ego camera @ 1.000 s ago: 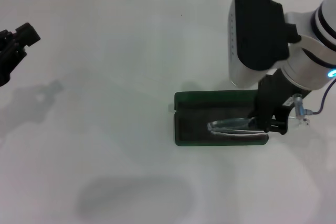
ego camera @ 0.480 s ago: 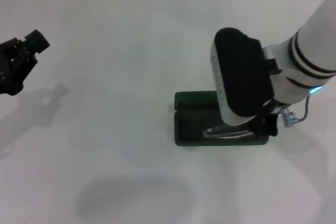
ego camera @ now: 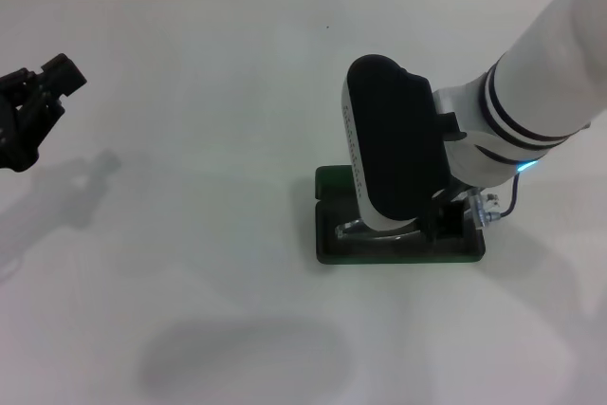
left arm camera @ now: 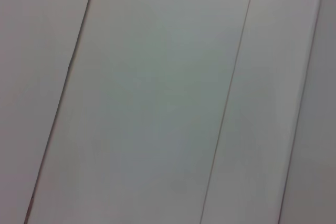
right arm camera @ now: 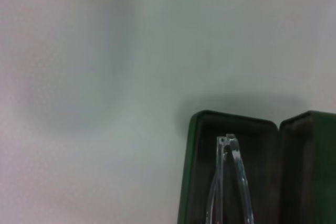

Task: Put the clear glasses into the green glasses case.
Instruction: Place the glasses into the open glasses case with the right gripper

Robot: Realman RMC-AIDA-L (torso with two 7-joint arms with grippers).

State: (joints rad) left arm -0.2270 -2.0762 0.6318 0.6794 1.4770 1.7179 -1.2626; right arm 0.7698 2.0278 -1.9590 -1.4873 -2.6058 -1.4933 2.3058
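Right arm [ego camera: 531,92] low over green glasses case [ego camera: 327,244]

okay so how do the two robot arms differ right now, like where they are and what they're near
The right arm reaches in over the open green glasses case, while the left gripper sits off at the table's left edge, near nothing. The right arm covers much of the case, with the clear glasses held in its gripper over it; the left wrist view shows only bare pale surface. Both hang above the same white table.
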